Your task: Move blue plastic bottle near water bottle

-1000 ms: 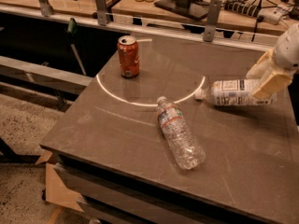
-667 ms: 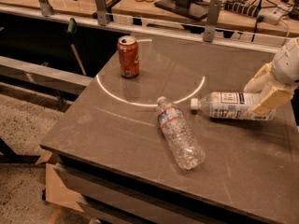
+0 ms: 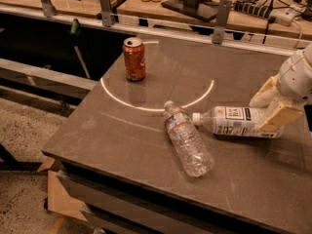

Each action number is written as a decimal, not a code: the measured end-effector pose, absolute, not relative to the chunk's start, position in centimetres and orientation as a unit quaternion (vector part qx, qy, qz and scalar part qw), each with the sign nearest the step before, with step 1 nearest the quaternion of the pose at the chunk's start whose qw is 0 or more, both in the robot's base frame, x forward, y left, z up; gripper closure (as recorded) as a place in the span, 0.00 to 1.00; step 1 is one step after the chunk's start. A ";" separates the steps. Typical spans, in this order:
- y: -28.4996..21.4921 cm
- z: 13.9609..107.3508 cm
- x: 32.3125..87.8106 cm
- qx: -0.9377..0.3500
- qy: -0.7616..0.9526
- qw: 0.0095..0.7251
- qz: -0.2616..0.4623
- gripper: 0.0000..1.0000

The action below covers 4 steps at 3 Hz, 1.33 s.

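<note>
Sliding left since before | gripper (image 3: 271,111) fingers release blue plastic bottle (image 3: 234,121) base | cap seemingly just beside water bottle (image 3: 187,139)

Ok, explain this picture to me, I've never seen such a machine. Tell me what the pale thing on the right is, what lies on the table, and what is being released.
There is one picture, from a single camera looking down on a dark table. The pale thing at the right is the end of a robot arm. Its two-finger gripper is releasing the bottom end of a labelled bottle, which lies on its side. That bottle's white cap points at a clear water bottle, also lying down, close beside it. Farther back stands an orange drink can.
</note>
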State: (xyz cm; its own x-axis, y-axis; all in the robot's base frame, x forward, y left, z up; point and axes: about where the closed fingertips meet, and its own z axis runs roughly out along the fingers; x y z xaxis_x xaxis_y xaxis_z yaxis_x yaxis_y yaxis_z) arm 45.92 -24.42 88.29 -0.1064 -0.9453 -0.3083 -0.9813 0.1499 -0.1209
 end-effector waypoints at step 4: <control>-26.4 90.7 46.7 -0.605 0.765 0.212 0.061 0.00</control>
State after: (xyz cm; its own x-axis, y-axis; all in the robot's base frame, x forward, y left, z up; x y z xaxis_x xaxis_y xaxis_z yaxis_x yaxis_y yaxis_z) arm 46.70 -26.40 90.73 -0.1778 -0.8998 -0.3984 -0.9513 0.2607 -0.1642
